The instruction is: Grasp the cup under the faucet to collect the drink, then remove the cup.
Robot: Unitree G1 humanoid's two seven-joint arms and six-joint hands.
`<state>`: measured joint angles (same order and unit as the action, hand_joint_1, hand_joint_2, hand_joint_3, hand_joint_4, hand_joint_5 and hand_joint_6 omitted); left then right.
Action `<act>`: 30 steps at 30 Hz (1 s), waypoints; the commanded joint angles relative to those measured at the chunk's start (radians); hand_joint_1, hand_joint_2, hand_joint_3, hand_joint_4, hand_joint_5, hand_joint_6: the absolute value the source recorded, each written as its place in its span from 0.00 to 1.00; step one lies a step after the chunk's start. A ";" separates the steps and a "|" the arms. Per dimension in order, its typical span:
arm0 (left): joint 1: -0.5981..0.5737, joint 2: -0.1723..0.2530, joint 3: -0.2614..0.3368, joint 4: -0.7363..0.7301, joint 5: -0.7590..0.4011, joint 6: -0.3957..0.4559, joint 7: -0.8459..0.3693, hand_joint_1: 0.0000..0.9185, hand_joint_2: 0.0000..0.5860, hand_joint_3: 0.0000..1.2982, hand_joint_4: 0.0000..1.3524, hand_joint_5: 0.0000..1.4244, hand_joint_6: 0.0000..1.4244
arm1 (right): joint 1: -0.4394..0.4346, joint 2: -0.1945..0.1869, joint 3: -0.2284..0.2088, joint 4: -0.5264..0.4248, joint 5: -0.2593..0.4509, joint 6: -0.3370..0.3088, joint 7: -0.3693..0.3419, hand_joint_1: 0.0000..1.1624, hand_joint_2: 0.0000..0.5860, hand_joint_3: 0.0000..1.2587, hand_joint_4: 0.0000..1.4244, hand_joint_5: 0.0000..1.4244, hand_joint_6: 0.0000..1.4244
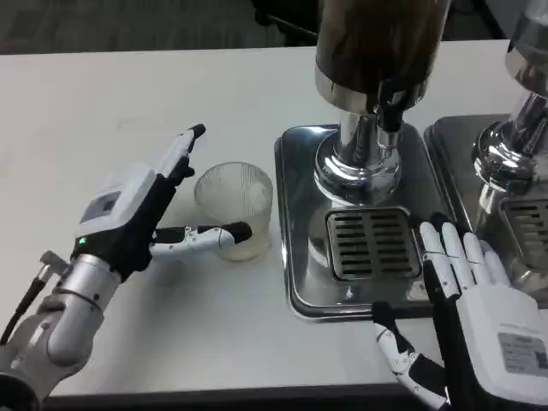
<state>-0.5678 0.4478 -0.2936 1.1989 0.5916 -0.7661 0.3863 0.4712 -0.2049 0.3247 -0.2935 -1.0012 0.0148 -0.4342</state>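
Observation:
A clear ribbed plastic cup [235,195] stands upright on the white table, just left of the dispenser's steel drip tray [295,163]. It has a pale beige layer at the bottom. My left hand [137,210] is at the cup's left side, with the fingers stretched along its far left and the thumb lying across its front base. The hand is not closed around it. The black faucet [390,104] hangs over the slotted grate [370,244], and nothing stands under it. Fingers spread, my right hand [484,317] hovers over the tray's front right corner and holds nothing.
The dispenser's dark drink tank [377,38] sits on a chrome column [355,158]. A second dispenser with its own tray [514,145] stands at the right edge. Bare white table [103,111] stretches to the left and behind the cup.

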 commanded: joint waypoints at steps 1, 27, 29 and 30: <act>-0.040 -0.007 -0.005 0.022 -0.015 0.006 -0.038 0.26 0.03 0.02 0.03 0.18 0.17 | 0.005 0.004 0.004 -0.024 -0.006 0.004 -0.003 0.42 0.77 0.04 0.00 0.00 0.02; -0.066 -0.072 0.009 0.071 -0.099 0.023 -0.177 0.33 0.05 0.09 0.08 0.24 0.22 | 0.034 -0.009 -0.005 -0.056 0.031 -0.011 0.003 0.39 0.77 0.09 0.04 0.00 0.03; -0.059 -0.081 0.015 0.074 -0.115 0.026 -0.183 0.32 0.05 0.09 0.08 0.23 0.21 | 0.039 -0.008 -0.005 -0.057 0.034 -0.010 0.003 0.39 0.77 0.09 0.04 0.00 0.03; -0.057 -0.084 0.016 0.075 -0.120 0.027 -0.185 0.32 0.05 0.09 0.08 0.23 0.21 | 0.042 -0.008 -0.006 -0.058 0.035 -0.011 0.002 0.39 0.77 0.09 0.04 0.00 0.03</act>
<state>-0.6280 0.3799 -0.2820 1.2602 0.4798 -0.7503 0.2254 0.5015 -0.2087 0.3254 -0.3304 -0.9741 0.0141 -0.4340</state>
